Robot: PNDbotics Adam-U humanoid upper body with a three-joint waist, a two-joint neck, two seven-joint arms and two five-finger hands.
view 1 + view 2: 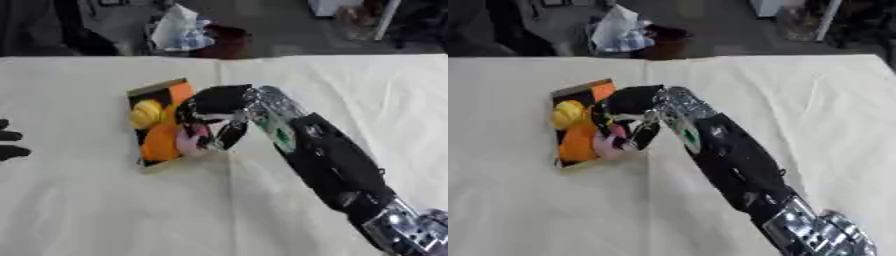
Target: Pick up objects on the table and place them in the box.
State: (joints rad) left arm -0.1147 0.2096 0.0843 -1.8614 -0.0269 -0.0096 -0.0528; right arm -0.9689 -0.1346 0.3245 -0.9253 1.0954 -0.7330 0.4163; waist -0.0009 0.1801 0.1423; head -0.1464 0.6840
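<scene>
One box [159, 89] lies on the cream-covered table [105, 210], its inside dark. It holds one yellow rounded object [145, 114] near the far end. One pale pink object [189, 141] sits at the box's right edge, under the right hand [213, 117], whose fingers curl down round it. The right arm [328, 162] reaches in from the lower right. Only the dark fingertips of the left hand [10, 145] show at the left edge, spread and raised above the table, holding nothing. No writing or label can be read on the box or the objects
</scene>
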